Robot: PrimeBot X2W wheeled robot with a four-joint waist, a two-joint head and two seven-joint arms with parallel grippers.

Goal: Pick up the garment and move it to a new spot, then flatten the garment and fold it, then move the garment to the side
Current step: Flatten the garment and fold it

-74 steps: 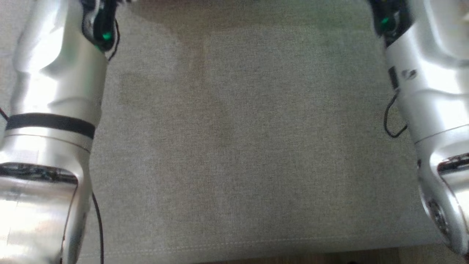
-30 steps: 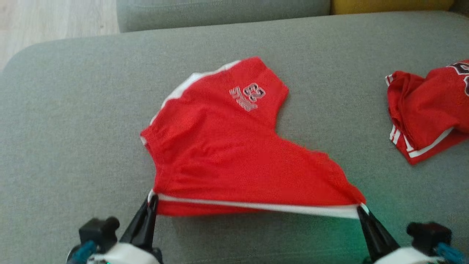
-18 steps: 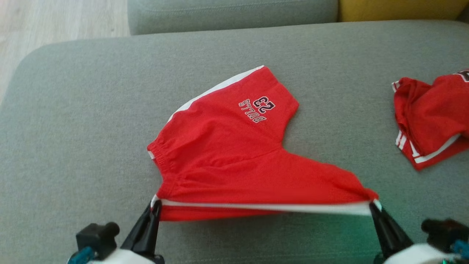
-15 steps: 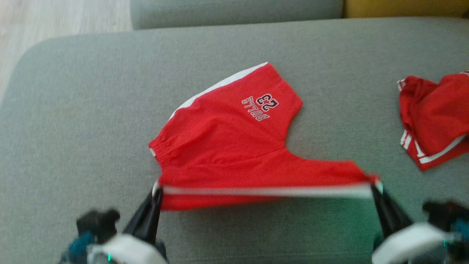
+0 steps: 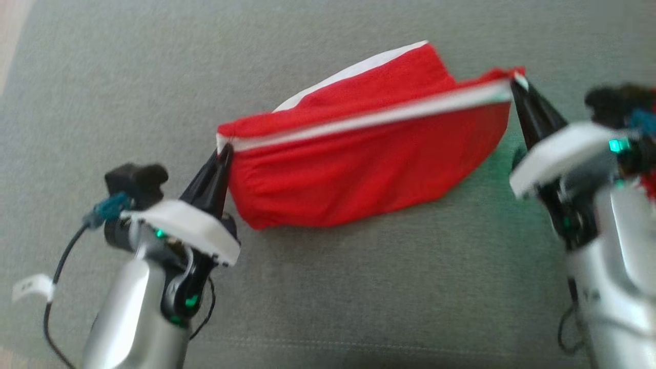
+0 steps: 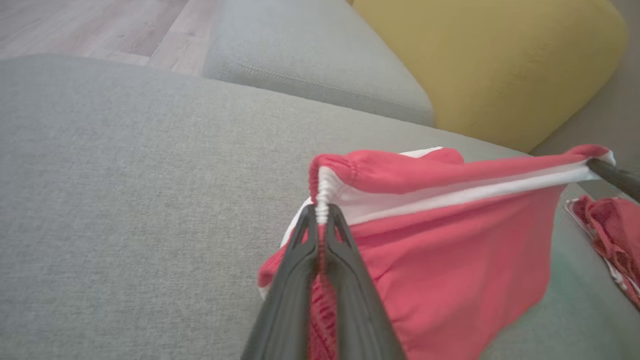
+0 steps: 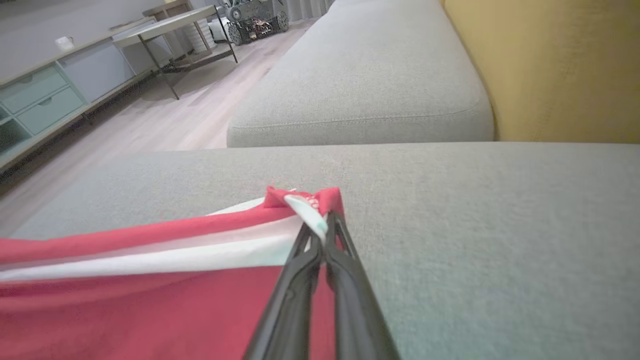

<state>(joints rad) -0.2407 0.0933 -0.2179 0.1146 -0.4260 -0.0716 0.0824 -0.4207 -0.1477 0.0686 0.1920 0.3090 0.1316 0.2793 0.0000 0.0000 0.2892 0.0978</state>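
Observation:
The garment [image 5: 369, 164] is a pair of red shorts with a white side stripe, stretched between my two grippers above the grey sofa cushion [image 5: 359, 287]. My left gripper [image 5: 224, 150] is shut on its left corner, by the gathered waistband [image 6: 322, 200]. My right gripper [image 5: 514, 82] is shut on the other end of the white stripe [image 7: 312, 212]. Red cloth hangs down from the taut stripe to the cushion. The far part of the shorts lies behind, folded under the raised edge.
A second red garment [image 6: 612, 235] lies crumpled on the cushion to the right. A yellow cushion [image 6: 495, 65] and another grey seat cushion [image 7: 370, 85] lie beyond. Wooden floor [image 7: 165, 120] and a low cabinet [image 7: 40, 95] are off the sofa's left end.
Both grippers have carried the striped edge away over the shorts, folding them; the printed leg is now covered. The head camera has also tilted down.

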